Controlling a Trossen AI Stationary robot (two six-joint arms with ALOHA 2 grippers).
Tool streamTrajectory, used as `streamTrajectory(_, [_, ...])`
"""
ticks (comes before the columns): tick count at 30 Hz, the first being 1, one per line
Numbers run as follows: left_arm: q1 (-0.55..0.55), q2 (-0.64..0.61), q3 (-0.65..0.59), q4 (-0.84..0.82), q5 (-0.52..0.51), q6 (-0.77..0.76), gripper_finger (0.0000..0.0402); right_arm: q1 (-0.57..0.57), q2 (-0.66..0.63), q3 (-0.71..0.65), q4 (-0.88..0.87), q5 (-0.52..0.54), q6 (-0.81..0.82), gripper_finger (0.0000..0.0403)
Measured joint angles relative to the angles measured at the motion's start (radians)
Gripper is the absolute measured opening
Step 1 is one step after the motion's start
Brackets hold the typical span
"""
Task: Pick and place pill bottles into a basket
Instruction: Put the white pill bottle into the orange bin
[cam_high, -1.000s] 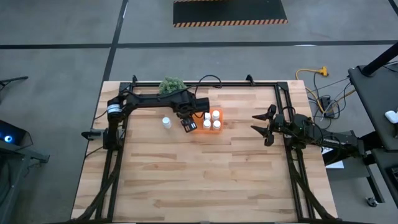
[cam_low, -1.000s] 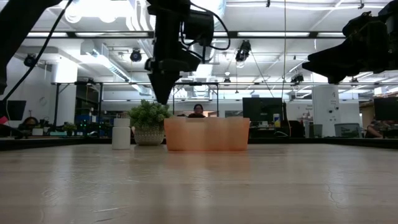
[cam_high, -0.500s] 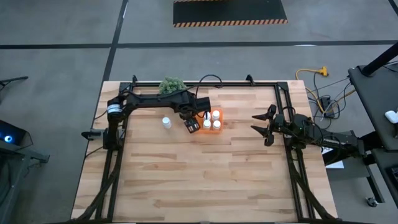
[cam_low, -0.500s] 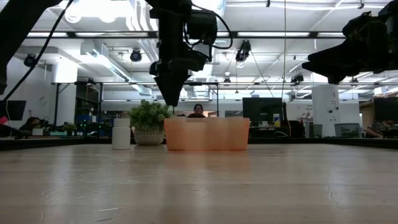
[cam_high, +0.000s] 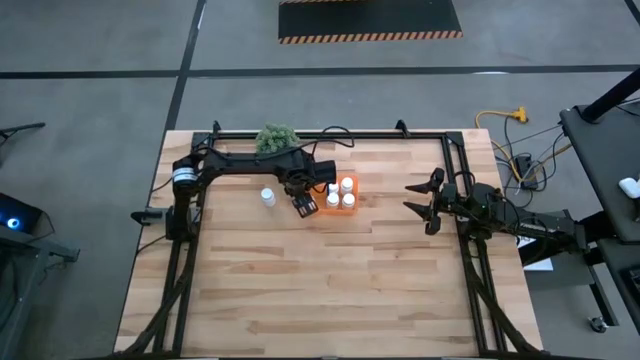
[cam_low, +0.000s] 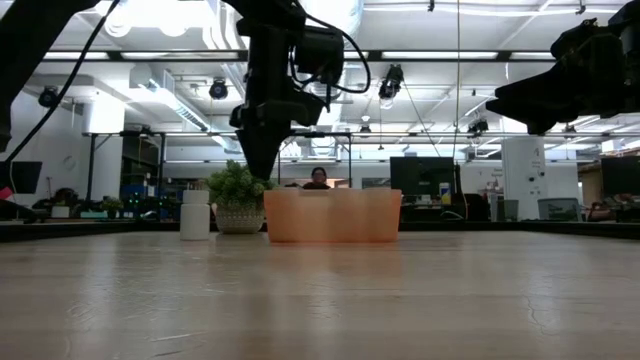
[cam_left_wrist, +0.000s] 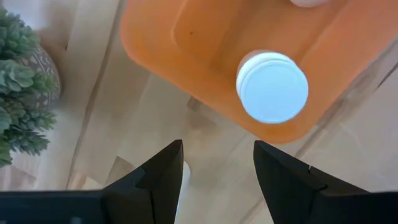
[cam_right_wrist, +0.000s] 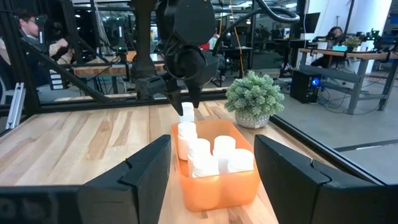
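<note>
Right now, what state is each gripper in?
Left gripper: open, empty, beside the basket.
Right gripper: open, empty, waiting at the table's right side.

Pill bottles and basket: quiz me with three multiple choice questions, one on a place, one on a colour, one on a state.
1. Where is the loose pill bottle?
A. On the table, between the left arm's base and the basket
B. In the right gripper
C. On the floor

2. What colour is the basket?
A. Blue
B. Grey
C. Orange

3. What state is the left gripper in?
A. Shut on a bottle
B. Open and empty
C. Out of view

Answers: 1 A, the high view shows it standing alone there. 2 C, its walls are bright orange. 3 B, the left wrist view shows nothing held between its spread fingers.
</note>
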Motion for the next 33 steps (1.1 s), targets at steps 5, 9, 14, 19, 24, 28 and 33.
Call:
streamTrajectory(5, [0.000,0.000,0.000,-0.014,0.002,-0.002,0.0178,0.000,0.000,0.000,0.000,0.000,0.000,0.0219])
streamTrajectory(9, [0.000,0.000,0.000,-0.024,0.001,-0.024,0.0178,0.000,0.000,0.000,0.000,0.000,0.000,0.0219])
streamTrajectory(14, [0.000,0.000,0.000,-0.041,-0.003,-0.055,0.0178,0.000,0.000,0.000,0.000,0.000,0.000,0.0219])
streamTrajectory(19, [0.000,0.000,0.000,-0.036,-0.002,-0.089,0.0178,0.000,0.000,0.000,0.000,0.000,0.000,0.0219])
streamTrajectory(24, [0.000,0.000,0.000,-0.036,-0.003,-0.206,0.0178,0.000,0.000,0.000,0.000,0.000,0.000,0.0219])
streamTrajectory(28, [0.000,0.000,0.000,-0.035,-0.003,-0.211,0.0178,0.000,0.000,0.000,0.000,0.000,0.000,0.0219])
streamTrajectory(33, [0.000,0.000,0.000,-0.051,-0.026,-0.211,0.0178,0.000,0.000,0.000,0.000,0.000,0.000,0.0219])
